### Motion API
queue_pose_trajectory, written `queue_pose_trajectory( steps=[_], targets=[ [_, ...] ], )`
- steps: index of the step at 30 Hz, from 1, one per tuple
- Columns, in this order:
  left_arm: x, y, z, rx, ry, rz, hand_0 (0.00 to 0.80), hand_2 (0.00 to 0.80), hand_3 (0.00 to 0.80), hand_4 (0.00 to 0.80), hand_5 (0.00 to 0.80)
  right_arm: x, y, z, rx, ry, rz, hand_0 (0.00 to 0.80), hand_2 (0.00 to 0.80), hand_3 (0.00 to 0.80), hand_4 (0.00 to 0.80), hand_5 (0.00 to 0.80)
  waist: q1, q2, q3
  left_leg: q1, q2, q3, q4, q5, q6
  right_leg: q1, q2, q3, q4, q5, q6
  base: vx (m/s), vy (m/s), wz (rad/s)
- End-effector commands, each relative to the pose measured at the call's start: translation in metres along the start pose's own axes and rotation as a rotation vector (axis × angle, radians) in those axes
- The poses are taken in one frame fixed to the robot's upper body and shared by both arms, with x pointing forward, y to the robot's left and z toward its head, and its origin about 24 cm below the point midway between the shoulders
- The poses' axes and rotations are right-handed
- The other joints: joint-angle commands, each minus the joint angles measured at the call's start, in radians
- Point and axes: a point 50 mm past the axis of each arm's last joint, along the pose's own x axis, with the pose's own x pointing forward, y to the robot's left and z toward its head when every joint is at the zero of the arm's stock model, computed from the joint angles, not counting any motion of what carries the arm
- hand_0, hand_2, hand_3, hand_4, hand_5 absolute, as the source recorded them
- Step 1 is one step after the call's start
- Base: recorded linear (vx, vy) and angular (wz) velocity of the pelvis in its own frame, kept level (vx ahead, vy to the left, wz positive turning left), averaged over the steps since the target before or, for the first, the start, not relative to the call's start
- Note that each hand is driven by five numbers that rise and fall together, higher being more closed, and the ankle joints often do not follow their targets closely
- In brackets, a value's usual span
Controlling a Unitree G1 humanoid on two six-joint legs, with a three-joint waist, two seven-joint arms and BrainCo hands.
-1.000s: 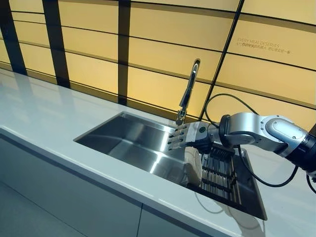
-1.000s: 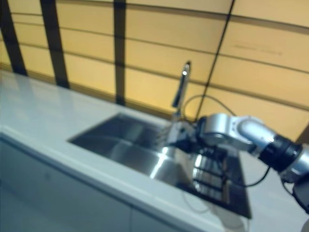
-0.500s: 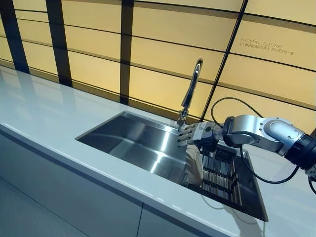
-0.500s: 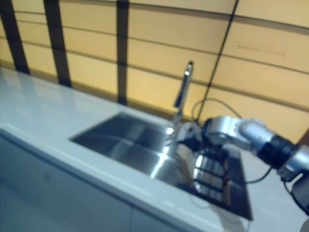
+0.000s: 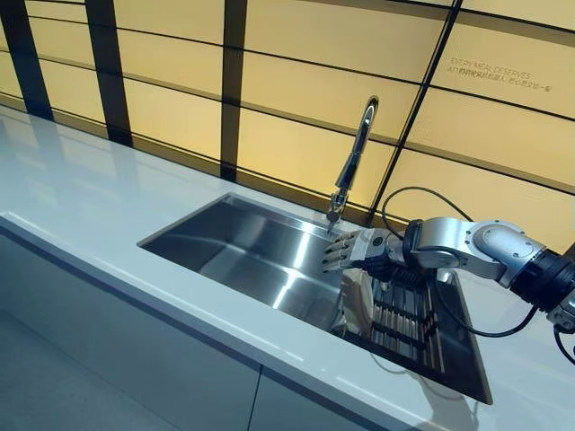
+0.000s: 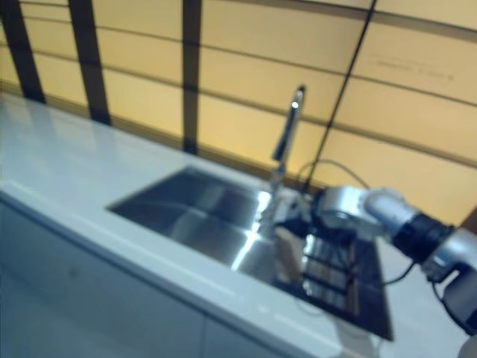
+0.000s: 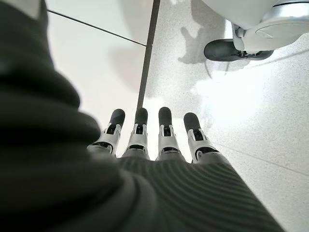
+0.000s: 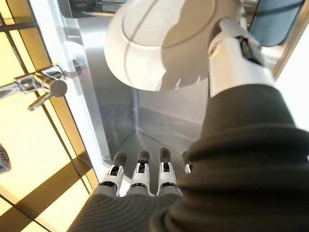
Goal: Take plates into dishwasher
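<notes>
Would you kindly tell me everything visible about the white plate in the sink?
The round white plate looks like glazed ceramic, with a shallow well inside a broad rim. It stands on edge at the steel sink's right end, against the dark slatted rack. The right hand hovers just above, fingers straight; its thumb overlaps the rim in the wrist view, contact unclear.

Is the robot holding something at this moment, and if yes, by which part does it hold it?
Nothing is held. The right hand hovers with straight fingers above the white plate, which stands in the sink. The left hand is open over the floor.
</notes>
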Motion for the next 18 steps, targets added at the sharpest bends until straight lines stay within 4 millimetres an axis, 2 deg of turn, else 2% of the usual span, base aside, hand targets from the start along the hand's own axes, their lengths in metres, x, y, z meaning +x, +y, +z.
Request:
queue_pose_trajectory(
  steps=[1,10,18],
  targets=[
    [0.005,0.004,0.023,0.069,-0.065,-0.012,0.0,0.0,0.0,0.0,0.0,-0.008,-0.007,-0.018,-0.026,0.062,0.01,0.0,0.0,0.0,0.0,0.0,0.038,-0.022,0.009,-0.084,0.052,-0.003,-0.046,0.089,-0.033,0.124,-0.021,-0.075,0.003,-0.122,0.071,0.0,0.0,0.0],
    [0.006,0.004,0.026,0.069,-0.067,-0.01,0.0,0.0,0.0,0.0,0.0,-0.001,-0.018,-0.012,-0.057,0.029,0.009,0.0,0.0,0.0,0.0,0.0,0.047,-0.038,0.011,-0.093,0.055,-0.011,-0.046,0.091,-0.034,0.118,-0.014,-0.069,0.003,-0.122,0.071,0.0,0.0,0.0],
    [0.006,0.007,0.024,0.063,-0.061,0.001,0.0,0.0,0.0,0.0,0.0,0.001,-0.014,-0.009,-0.049,0.003,0.044,0.0,0.0,0.0,0.0,0.0,0.056,-0.051,0.007,-0.098,0.056,-0.013,-0.046,0.091,-0.034,0.116,-0.013,-0.073,0.003,-0.124,0.072,0.0,0.0,0.0]
  ],
)
